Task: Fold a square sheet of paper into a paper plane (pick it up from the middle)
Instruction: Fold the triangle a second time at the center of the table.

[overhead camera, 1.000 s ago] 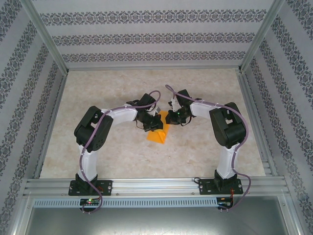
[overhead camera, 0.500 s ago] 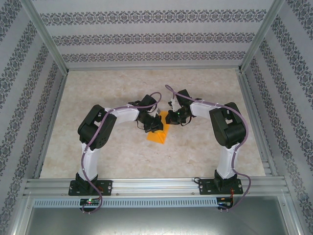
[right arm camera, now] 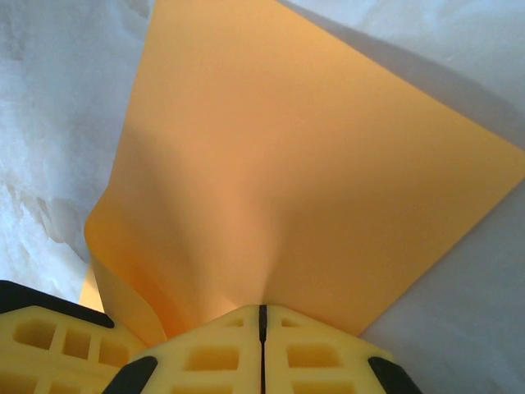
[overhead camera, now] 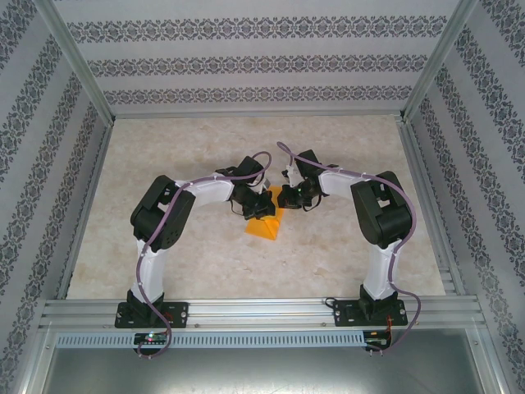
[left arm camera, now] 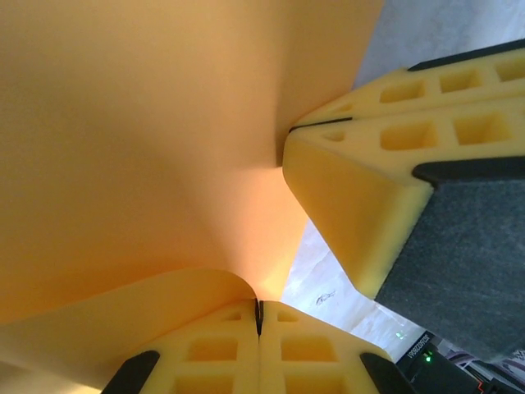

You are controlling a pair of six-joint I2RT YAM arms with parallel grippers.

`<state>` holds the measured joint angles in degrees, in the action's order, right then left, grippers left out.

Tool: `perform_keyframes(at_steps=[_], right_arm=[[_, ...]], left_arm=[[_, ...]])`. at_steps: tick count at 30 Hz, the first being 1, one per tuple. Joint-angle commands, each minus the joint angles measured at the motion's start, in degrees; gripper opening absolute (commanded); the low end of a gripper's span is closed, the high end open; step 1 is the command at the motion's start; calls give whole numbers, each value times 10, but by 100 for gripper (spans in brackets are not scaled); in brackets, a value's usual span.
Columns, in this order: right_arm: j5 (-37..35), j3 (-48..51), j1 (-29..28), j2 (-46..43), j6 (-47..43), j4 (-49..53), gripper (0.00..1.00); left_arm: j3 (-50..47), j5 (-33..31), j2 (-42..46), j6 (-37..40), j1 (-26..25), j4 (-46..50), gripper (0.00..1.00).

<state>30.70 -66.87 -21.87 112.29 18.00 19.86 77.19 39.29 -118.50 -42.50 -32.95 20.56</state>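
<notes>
**Orange sheet pinched by both grippers at mid-bench**

Item one: the square sheet of paper (overhead camera: 266, 224), plain orange-yellow. We find it near the middle of the bench (overhead camera: 189, 148), between the two wrists. From above it reads as a small wedge, its broad end towards the arm bases and its far end up at the grippers. We cannot tell whether that near end rests on the bench.

Item two: the left gripper (overhead camera: 259, 208), closed on the sheet. In its wrist view we see the yellow fingers (left arm camera: 213, 353) meeting flush, with the paper nipped at their tips. There a lower layer of the paper curls round and under the broad upper face.

Item three: the right gripper (overhead camera: 284, 197), likewise closed on the sheet. In its wrist view the fingers (right arm camera: 316, 357) press together with no gap. The paper fans out from them and bends over on itself at the left edge.

Placement note: the two grippers hold the same edge just beside each other. In the left wrist view the right pair of fingers (left arm camera: 344, 189) stands close by.

Surroundings: patterned walls (overhead camera: 262, 66) and a metal rail (overhead camera: 262, 312) at the near edge.
</notes>
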Motion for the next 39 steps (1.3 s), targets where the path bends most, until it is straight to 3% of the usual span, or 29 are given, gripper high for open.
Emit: perform_keyframes(at_steps=[1, 39], right_arm=[[-10, 3, 1, 19, -13, 15, 7], [-12, 12, 5, 10, -19, 18, 7]], left_arm=[[14, -15, -15, 6, -5, 12, 7], [7, -31, -12, 45, -5, 49, 7]])
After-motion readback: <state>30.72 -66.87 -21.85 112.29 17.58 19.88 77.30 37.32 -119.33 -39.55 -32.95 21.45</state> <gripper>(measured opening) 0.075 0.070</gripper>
